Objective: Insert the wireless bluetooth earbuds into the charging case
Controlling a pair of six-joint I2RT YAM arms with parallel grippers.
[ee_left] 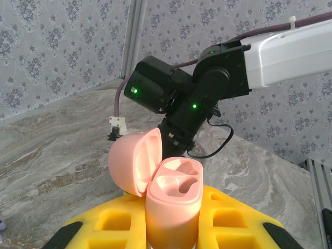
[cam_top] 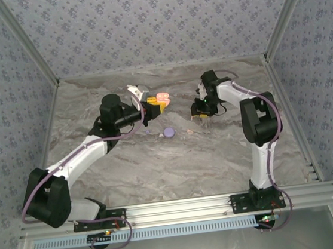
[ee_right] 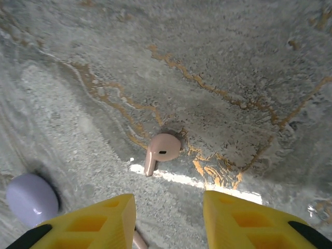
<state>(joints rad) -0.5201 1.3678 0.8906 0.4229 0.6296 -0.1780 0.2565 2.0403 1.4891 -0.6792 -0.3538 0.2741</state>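
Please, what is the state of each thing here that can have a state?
Pink case: open, both wells empty, held upright.
Pink earbud: lying loose on the table.
Lilac disc: lying on the table, untouched.
Left gripper: shut on the pink case.
Right gripper: open, close to the earbud, not touching it.

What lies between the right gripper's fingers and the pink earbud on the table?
Nothing: bare marbled table separates the fingers from the earbud, right wrist view.

pink earbud [ee_right: 162,151] (lying flat) on table [ee_right: 233,62]
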